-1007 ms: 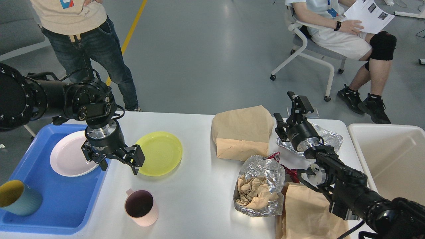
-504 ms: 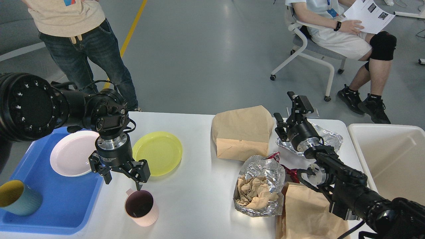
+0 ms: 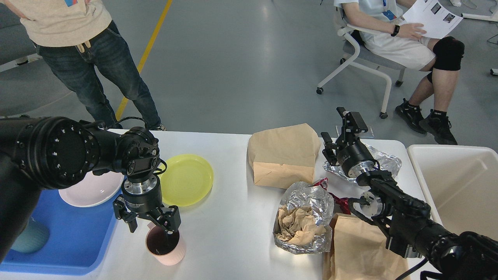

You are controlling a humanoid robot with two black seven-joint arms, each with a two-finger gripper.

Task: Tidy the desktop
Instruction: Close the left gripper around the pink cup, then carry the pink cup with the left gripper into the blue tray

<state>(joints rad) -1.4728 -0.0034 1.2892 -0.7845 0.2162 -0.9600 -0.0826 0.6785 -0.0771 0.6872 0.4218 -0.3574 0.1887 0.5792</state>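
The white desktop [image 3: 225,217] holds a yellow plate [image 3: 188,179], a pink mug [image 3: 165,245], brown paper bags [image 3: 284,155] and crumpled foil [image 3: 305,212]. My left gripper [image 3: 149,227] is open and points down right over the pink mug, one finger reaching into its mouth and the other outside the rim on the left. My right gripper [image 3: 338,130] is open and empty, raised above the foil sheet [image 3: 383,161] at the back right.
A blue tray [image 3: 74,237] at the left holds a white plate [image 3: 91,190] and a teal cup [image 3: 33,237]. A cream bin [image 3: 459,182] stands at the right. A second paper bag [image 3: 358,249] lies under my right arm. Two people are beyond the table.
My left gripper has moved from beside the yellow plate toward me and down onto the pink mug. The right arm has not moved.
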